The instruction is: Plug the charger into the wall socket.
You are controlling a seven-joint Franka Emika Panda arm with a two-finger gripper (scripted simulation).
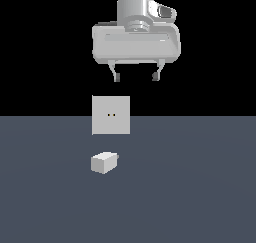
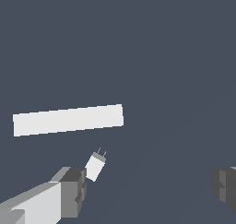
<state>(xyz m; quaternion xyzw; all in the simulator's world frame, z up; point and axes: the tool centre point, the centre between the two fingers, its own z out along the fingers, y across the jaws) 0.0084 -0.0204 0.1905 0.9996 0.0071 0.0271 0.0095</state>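
while jaws hang wide apart, charger [image 1: 104, 162] lies on floor well below, seemingly nearer one finger [image 2: 73, 191].

pale grey rounded arm ending in a wide boxy hand, its pincer [image 1: 136, 77] carrying two short dark-tipped fingers [image 1: 117, 76].

Charger [image 2: 95, 167] lies near the wall socket [image 2: 68, 120], well below the spread pincer [image 2: 150, 187] fingers.
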